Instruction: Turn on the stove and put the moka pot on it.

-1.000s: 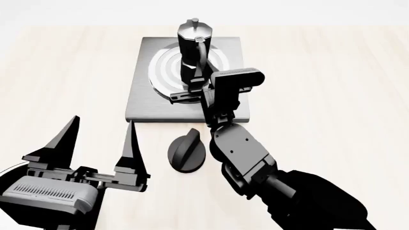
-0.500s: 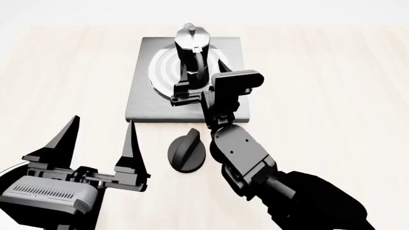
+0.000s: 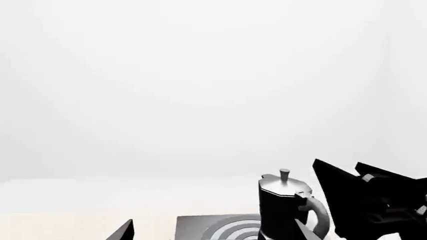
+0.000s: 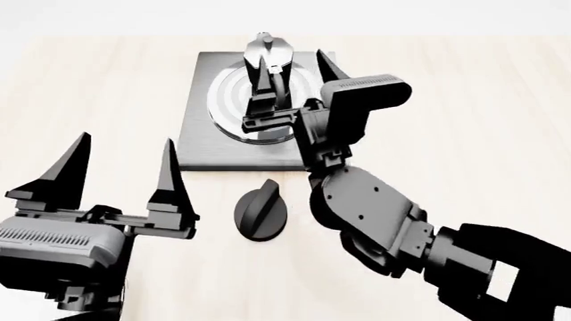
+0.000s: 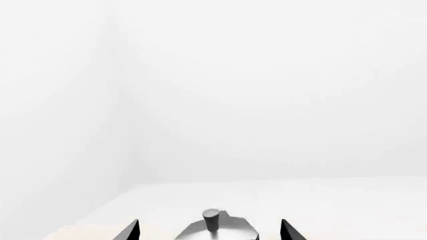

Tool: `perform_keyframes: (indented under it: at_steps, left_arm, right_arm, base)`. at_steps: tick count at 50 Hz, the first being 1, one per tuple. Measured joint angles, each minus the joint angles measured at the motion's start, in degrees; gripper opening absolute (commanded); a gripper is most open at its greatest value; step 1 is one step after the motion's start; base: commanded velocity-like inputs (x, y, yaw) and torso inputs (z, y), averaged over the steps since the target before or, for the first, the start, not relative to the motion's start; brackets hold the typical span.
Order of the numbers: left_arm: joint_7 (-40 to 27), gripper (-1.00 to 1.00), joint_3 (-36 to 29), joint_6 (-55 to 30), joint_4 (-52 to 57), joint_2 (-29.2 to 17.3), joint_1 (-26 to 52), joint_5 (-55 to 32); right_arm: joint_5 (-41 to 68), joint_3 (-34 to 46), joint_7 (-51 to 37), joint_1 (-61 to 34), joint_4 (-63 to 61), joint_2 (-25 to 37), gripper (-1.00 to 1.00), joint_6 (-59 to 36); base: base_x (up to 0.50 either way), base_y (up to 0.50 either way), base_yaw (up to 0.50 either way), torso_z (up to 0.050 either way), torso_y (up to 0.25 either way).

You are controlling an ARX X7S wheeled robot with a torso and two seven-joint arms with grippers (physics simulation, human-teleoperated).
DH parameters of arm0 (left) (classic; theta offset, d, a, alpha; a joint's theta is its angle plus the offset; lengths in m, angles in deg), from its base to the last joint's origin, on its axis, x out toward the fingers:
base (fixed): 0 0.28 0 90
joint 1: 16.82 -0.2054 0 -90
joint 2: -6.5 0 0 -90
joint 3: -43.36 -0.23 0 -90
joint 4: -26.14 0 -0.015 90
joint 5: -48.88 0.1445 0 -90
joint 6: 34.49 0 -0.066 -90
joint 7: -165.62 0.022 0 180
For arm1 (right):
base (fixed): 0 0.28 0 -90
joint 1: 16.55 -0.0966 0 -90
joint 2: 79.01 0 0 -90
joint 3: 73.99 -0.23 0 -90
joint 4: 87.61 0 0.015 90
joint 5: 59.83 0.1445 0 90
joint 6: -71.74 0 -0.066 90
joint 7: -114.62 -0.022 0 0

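head view, one moka pot [image 4: 269, 57], one stove [image 4: 200, 127]

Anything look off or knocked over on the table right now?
Nothing stands out. The moka pot stands upright on the stove burner rings, the knob sits on the table in front of the slab, and the right gripper is open and clear of the pot.

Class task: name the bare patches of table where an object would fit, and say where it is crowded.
Free: the table right of the stove, and left of it. Crowded: the burner with the moka pot and right gripper, and around the knob.
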Motion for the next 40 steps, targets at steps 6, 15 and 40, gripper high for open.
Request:
perform_keyframes:
  at_steps: [6,15,40]
  left_arm:
    - [-2.0,1.00,1.7,-4.3,3.0,-1.7,3.9,-1.1]
    - [-4.7,1.00,6.0,-7.9,8.1,-4.4,6.3,-3.6]
    - [-8.2,1.00,16.1,-7.3,18.9,-9.6,1.0,-4.8]
  right_arm:
    - [-2.5,0.1,-4.9,-4.2,-11.4,5.6,1.00,-2.2]
    - [-5.4,-0.6,-11.1,-9.5,-26.7,13.1,1.00,-4.9]
    - [-19.0,-3.9,-28.2,-16.7,-60.8,38.7,1.00,-14.3]
  base:
    - [0.00,0.00,0.00,0.000,0.000]
    - [0.00,0.00,0.00,0.000,0.000]
    - [0.00,0.00,0.00,0.000,0.000]
